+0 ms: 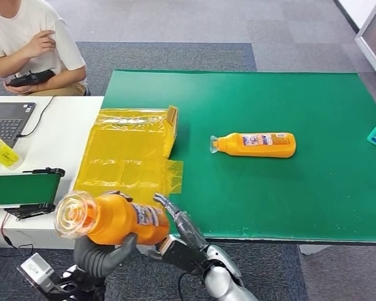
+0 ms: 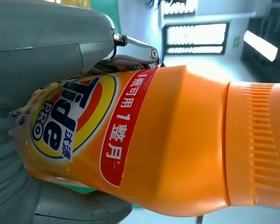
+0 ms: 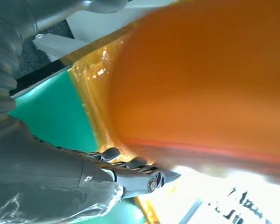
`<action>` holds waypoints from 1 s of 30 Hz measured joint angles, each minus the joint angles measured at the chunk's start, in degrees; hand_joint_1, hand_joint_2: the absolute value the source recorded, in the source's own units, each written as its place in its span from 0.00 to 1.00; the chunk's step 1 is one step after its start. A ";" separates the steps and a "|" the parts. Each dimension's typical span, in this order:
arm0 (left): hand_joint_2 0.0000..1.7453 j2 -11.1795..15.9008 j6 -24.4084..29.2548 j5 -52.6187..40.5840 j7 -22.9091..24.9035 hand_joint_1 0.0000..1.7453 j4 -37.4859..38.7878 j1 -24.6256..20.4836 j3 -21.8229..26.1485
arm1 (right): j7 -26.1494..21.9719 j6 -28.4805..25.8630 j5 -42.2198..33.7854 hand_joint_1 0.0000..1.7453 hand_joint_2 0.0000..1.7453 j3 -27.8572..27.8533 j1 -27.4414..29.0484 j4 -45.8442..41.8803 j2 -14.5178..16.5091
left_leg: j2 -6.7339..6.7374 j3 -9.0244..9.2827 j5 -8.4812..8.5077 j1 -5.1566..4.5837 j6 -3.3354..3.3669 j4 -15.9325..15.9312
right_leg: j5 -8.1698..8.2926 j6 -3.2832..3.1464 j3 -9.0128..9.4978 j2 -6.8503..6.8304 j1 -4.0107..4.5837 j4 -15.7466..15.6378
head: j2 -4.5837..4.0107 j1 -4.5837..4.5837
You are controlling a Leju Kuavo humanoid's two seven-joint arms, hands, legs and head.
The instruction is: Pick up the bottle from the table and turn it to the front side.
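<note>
both hands (image 1: 98, 254) (image 1: 183, 235) around the orange bottle (image 1: 115, 219), its base hidden behind fingers (image 1: 174, 210)

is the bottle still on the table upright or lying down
Lying down: the orange detergent bottle rests on its side on the green table, cap pointing left.

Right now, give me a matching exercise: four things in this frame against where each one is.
Things:
1. held bottle
2. second bottle
3. yellow bag
4. laptop

Places:
A. lying on its side on the green table
B. on the white table
C. gripped in the left hand
D. flat at the green table's left edge

Pairs: 1-C, 2-A, 3-D, 4-B
</note>
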 joint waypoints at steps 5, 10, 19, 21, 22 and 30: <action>1.00 -2.82 10.24 -15.80 -1.04 1.00 -4.60 -0.29 3.71 | 0.91 0.25 0.13 0.00 1.00 -1.99 1.29 -1.23 0.00 | 0.00 0.00 0.00 0.00 0.00 0.00 | 0.00 0.00 0.00 0.00 0.00 0.00 | 0.00 -0.01; 1.00 -4.53 20.67 -30.20 0.03 1.00 -5.47 -1.57 7.97 | 1.03 0.91 0.14 0.00 1.00 -2.94 1.42 -1.87 0.14 | 0.00 0.01 0.01 0.00 -0.01 0.00 | 0.01 -0.01 0.01 0.01 0.00 0.00 | 0.00 0.00; 1.00 -3.96 24.08 -52.36 10.38 1.00 0.18 -10.78 22.18 | -0.43 3.13 -0.60 0.00 1.00 -2.83 0.16 -1.37 0.99 | 0.00 0.02 0.13 0.05 -0.07 0.00 | 0.04 -0.04 0.01 0.00 0.06 0.03 | 0.00 0.00; 1.00 -2.68 22.94 -57.09 12.10 1.00 3.52 -13.27 23.30 | -0.81 3.55 -0.97 0.00 1.00 -2.73 -0.31 -1.09 1.10 | 0.00 0.01 0.15 0.05 -0.07 0.00 | 0.07 -0.07 0.02 0.00 0.06 0.03 | 0.00 0.00; 1.00 -1.90 22.08 -57.98 12.50 1.00 5.33 -14.30 23.69 | -0.99 3.77 -1.17 0.00 1.00 -2.69 -0.52 -0.92 1.15 | 0.00 0.01 0.15 0.05 -0.07 0.00 | 0.10 -0.10 0.01 0.00 0.06 0.03 | 0.00 -0.01; 1.00 7.28 18.57 -66.37 15.62 1.00 25.48 -22.86 23.83 | -2.55 5.69 -2.21 0.00 1.00 -1.46 -2.70 2.56 1.64 | 0.02 0.00 0.23 0.08 -0.19 0.00 | 0.16 -0.18 -0.08 0.02 0.10 0.06 | 0.00 -0.02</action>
